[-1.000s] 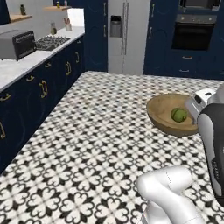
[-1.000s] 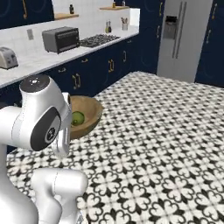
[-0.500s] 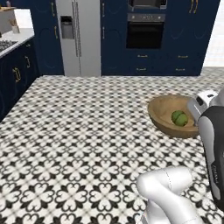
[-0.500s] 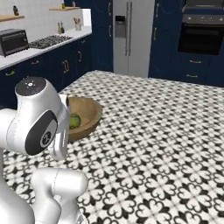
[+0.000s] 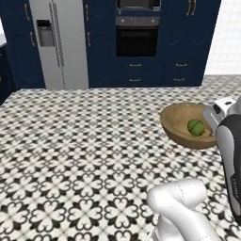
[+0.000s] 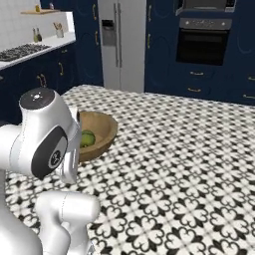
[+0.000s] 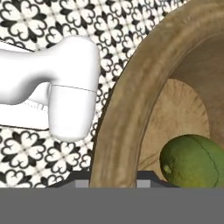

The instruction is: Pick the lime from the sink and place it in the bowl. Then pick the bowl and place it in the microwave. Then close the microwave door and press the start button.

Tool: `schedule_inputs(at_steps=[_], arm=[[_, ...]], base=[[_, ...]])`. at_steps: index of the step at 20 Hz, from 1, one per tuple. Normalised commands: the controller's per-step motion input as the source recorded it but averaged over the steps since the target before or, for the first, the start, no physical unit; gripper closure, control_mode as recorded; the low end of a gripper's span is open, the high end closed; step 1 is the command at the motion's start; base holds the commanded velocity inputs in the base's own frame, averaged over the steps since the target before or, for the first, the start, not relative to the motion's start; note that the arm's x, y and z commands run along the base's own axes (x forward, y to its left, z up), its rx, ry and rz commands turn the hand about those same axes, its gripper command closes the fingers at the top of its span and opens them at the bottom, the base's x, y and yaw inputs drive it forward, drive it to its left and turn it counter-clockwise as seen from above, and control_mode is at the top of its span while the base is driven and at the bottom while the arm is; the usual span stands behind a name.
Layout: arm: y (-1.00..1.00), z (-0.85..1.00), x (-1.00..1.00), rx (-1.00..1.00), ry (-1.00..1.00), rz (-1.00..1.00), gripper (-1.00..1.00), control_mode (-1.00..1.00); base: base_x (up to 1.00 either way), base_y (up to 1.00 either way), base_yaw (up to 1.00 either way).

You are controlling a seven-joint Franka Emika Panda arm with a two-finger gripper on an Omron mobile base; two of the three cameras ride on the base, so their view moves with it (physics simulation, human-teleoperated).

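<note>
The bowl was held up above the black-and-white patterned floor, with the lime lying inside it, toward the side nearest the arm. In the left base view the bowl hung just beside the arm's white wrist at the right edge; in the right base view the bowl showed partly behind the arm's upper link, the lime peeking out next to it. The hand view looked straight along the bowl's thick wooden rim, which ran up through the middle of the picture, with the lime resting on the bottom of the bowl at lower right. The end effector's fingertips sat at the bottom of that view on either side of the rim, clenched on the bowl.

Across the floor stood a wall of dark blue cabinets with a black built-in oven and a grey fridge to its left. In the right base view a tabletop with a hob ran along the left side.
</note>
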Motion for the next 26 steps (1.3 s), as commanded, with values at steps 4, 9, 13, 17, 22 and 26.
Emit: schedule_inputs(at_steps=[4,9,13,17,22,26], arm=[[0.00,0.00,0.00,0.00,0.00,0.00,1.00,1.00],[0.00,0.00,0.00,0.00,0.00,0.00,1.00,1.00],[0.00,0.00,0.00,0.00,0.00,0.00,1.00,1.00],[0.00,0.00,0.00,0.00,0.00,0.00,1.00,1.00],[0.00,0.00,0.00,0.00,0.00,0.00,1.00,1.00],[0.00,0.00,0.00,0.00,0.00,0.00,1.00,1.00]], base=[[1.00,-0.25,0.00],[1.00,-0.24,0.00],[1.00,-0.33,-0.05],[1.00,-0.12,-0.30],[1.00,-0.33,-0.25],[1.00,-0.22,-0.20]])
